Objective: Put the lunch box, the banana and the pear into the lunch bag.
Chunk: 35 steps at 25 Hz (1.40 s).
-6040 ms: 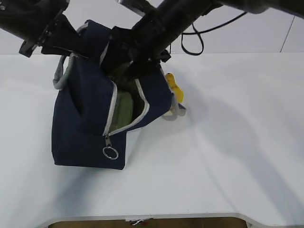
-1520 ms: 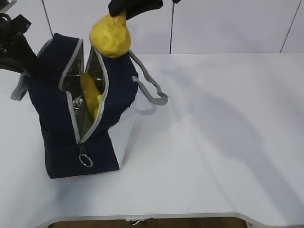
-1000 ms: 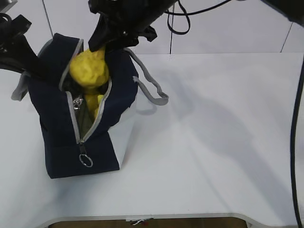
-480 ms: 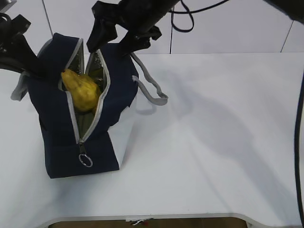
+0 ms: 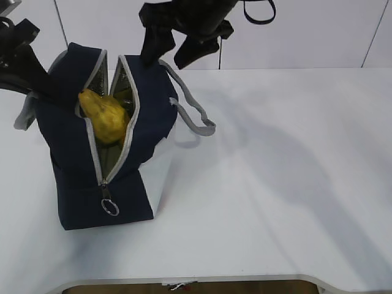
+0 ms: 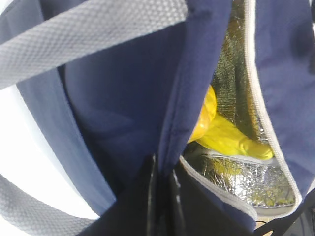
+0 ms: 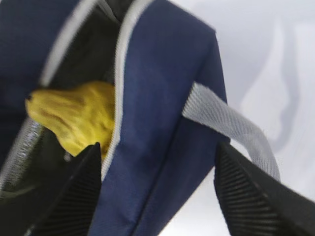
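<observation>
1. Now: lunch bag [image 5: 73, 165] stands upright on the white table [image 5: 275, 184], zip parted along the top and down the near face. Ring pull [image 5: 110, 207] hangs low at the bottom of the slit.
2. Pear [image 5: 105, 116] sits inside the mouth, resting high, neck pointing toward the left flap. Right wrist view agrees: yellow skin with brown blotches against the dark opening [image 7: 74, 120].
3. Banana [image 6: 229, 137] shows in the left wrist view, lying lower against the foil lining. Lunch box: not clearly visible in any view; cannot confirm from here.
4. Right gripper [image 5: 177, 52] hangs above the bag's far rim, jaws spread wide, nothing between them. Its pads frame the right wrist view with only bag fabric and a grey handle [image 7: 231, 125] below.
5. Left gripper [image 6: 162, 196] is pinched closed on the bag's left flap near the rim, holding the mouth apart. In the exterior view that arm [image 5: 24, 58] sits at the bag's upper left.
6. Judgement: the drop looks done; the step in hand is bringing the right gripper in to grasp the bag's right flap.
7. To do it well: lower over the right flap before closing, so the spread fingers miss the near handle [image 5: 193, 113] looped just beside them.
8. Keep the left pinch steady until the right flap is gripped; a tug could tip the bag.
9. Risk: pear rides high, so it may need settling lower.
</observation>
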Available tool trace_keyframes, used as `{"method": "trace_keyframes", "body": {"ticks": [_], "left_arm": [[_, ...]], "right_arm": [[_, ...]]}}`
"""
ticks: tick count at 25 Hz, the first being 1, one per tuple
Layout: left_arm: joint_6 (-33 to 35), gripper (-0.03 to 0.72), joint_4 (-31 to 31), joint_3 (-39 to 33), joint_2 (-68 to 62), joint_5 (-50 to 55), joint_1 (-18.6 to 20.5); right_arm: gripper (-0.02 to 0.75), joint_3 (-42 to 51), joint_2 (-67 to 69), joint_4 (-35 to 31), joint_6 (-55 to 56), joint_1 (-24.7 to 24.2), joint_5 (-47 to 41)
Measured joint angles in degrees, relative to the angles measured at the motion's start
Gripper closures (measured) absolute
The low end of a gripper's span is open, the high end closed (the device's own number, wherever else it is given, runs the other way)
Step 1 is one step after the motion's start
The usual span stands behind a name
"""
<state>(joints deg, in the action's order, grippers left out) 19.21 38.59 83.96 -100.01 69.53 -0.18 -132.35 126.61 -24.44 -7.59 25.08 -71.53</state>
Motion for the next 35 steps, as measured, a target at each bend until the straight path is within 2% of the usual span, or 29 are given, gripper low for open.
{"method": "trace_keyframes", "body": {"ticks": [8, 11, 15, 20, 22, 29, 35], "left_arm": [[0.00, 0.689, 0.00, 0.00, 0.00, 0.00, 0.00], [0.00, 0.689, 0.74, 0.00, 0.00, 0.00, 0.00], [0.00, 0.689, 2.29, 0.00, 0.00, 0.00, 0.00], [-0.13, 0.689, 6.25, 0.00, 0.11, 0.09, 0.00], [-0.13, 0.689, 8.08, 0.00, 0.35, 0.09, 0.00], [-0.17, 0.689, 14.80, 0.00, 3.19, 0.09, 0.00], [0.10, 0.689, 15.95, 0.00, 3.34, -0.11, -1.50]], "right_arm": [[0.176, 3.81, 0.11, 0.13, 0.22, 0.00, -0.04], [0.209, 3.81, 0.32, 0.01, 0.60, 0.00, -0.04], [0.353, 3.81, 1.23, -0.19, 0.95, 0.00, -0.04], [0.631, 3.81, 1.27, 0.01, 0.98, 0.00, -0.04], [0.700, 3.81, 1.14, 0.67, 1.07, 0.00, -0.04], [0.721, 5.38, -4.99, 6.72, 1.84, 0.00, -0.66], [0.722, 12.20, -12.23, 11.14, 2.31, 0.00, -0.70]]}}
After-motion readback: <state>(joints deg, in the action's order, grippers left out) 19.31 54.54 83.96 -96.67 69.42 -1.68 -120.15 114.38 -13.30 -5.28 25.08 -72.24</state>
